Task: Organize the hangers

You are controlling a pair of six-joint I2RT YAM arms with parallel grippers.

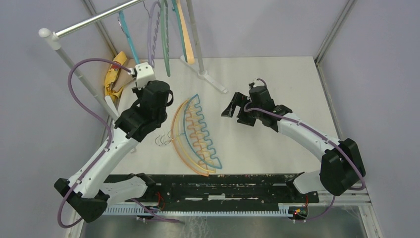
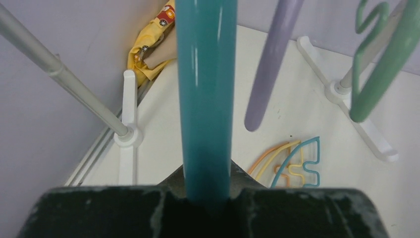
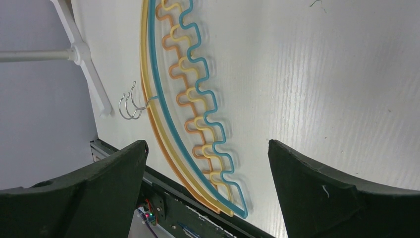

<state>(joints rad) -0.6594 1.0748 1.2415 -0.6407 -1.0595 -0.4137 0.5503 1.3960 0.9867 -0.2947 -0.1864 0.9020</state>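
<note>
White worktop (image 1: 277, 84) enclosed by plain grey walls (image 1: 29, 124), with a clothes rack (image 1: 94, 20) across the far left corner.
On the rack rail hang a teal hanger (image 1: 127, 37), a purple hanger (image 1: 152, 34), a green hanger (image 1: 165, 44) and an orange hanger (image 1: 184, 34). Three nested hangers (image 1: 195, 131) lie flat at the worktop centre, hooks pointing left. The left hand (image 2: 205, 191) is clamped on the teal hanger's lower end. The right hand (image 3: 207, 148) is spread wide, just right of the nested set. A yellow cloth (image 1: 115, 74) lies bunched at the far left.

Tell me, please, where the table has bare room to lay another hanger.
Bare: the table's right side beyond the right gripper, and the far strip right of the rack foot. Crowded: the centre with three stacked hangers, the far-left corner with the cloth.
</note>
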